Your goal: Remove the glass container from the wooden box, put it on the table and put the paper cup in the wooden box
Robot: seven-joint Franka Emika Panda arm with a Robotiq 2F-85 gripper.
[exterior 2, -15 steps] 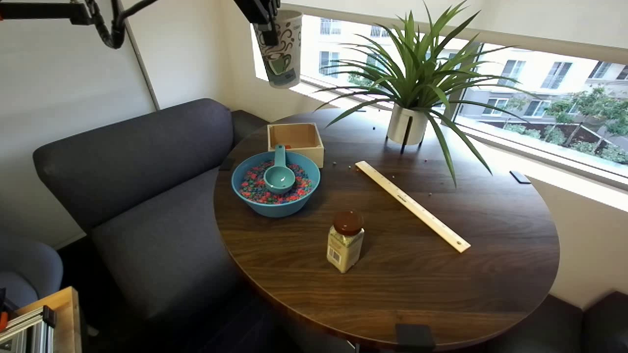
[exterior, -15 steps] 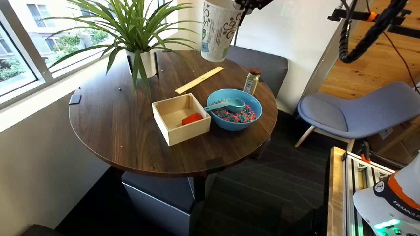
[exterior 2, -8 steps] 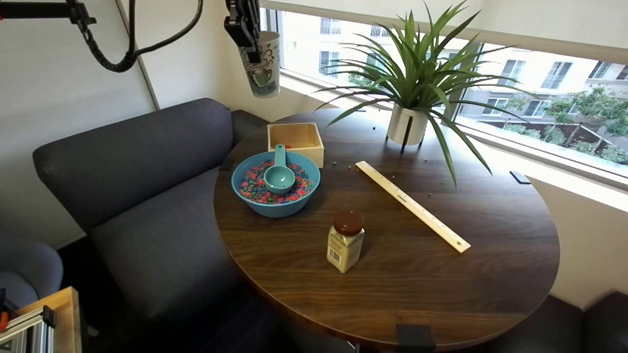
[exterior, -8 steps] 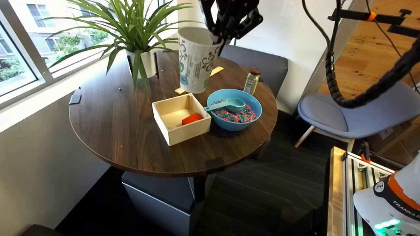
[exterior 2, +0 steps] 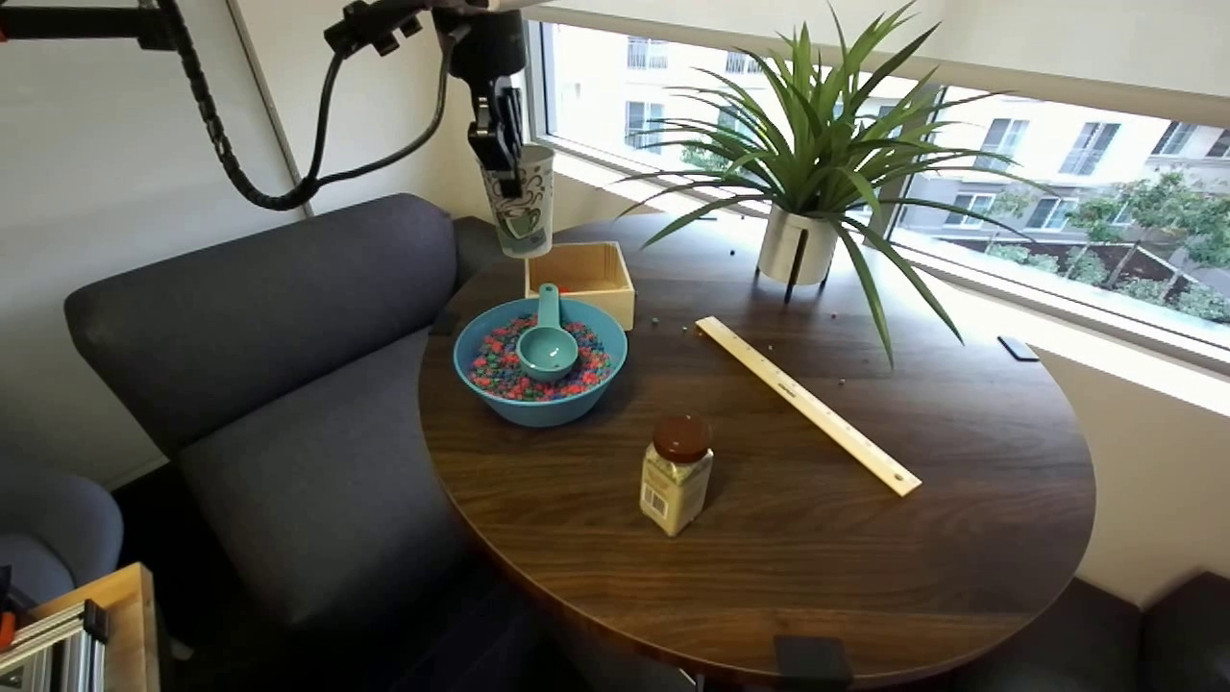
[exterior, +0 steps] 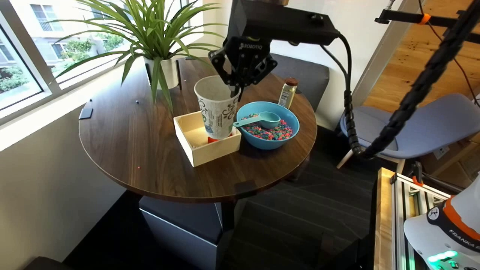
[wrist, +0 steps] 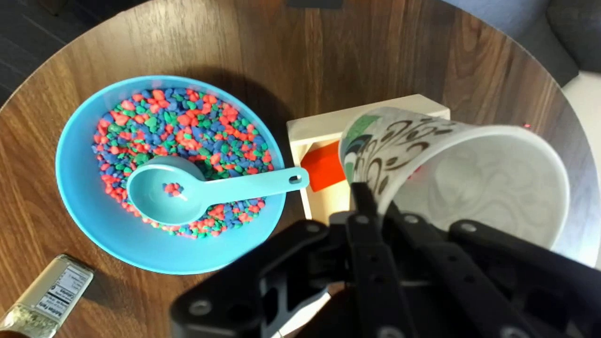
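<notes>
The paper cup [exterior: 218,117], white with brown swirls, hangs tilted from my gripper [exterior: 237,92]. It also shows in an exterior view [exterior 2: 531,207]. In the wrist view the fingers [wrist: 375,202] pinch the cup's rim [wrist: 399,145], one inside and one outside. The pale wooden box [exterior: 215,152] stands on the round dark table [exterior: 138,150]; the cup's base is over or in its mouth, exact height unclear. In the wrist view the cup covers much of the box [wrist: 324,126]. The glass container [exterior 2: 676,485], brown-lidded, stands upright on the table, away from the box.
A red-orange object [wrist: 324,166] lies in the box under the cup. A blue bowl [exterior: 262,144] of coloured pebbles stands close beside the box; its scoop's [wrist: 244,190] handle reaches towards the box wall. A ruler [exterior 2: 807,404] and a potted plant [exterior 2: 817,154] are also on the table.
My gripper has come down with the cup held at its rim, from high above the table to the wooden box. The box, bowl and glass container have not moved.
</notes>
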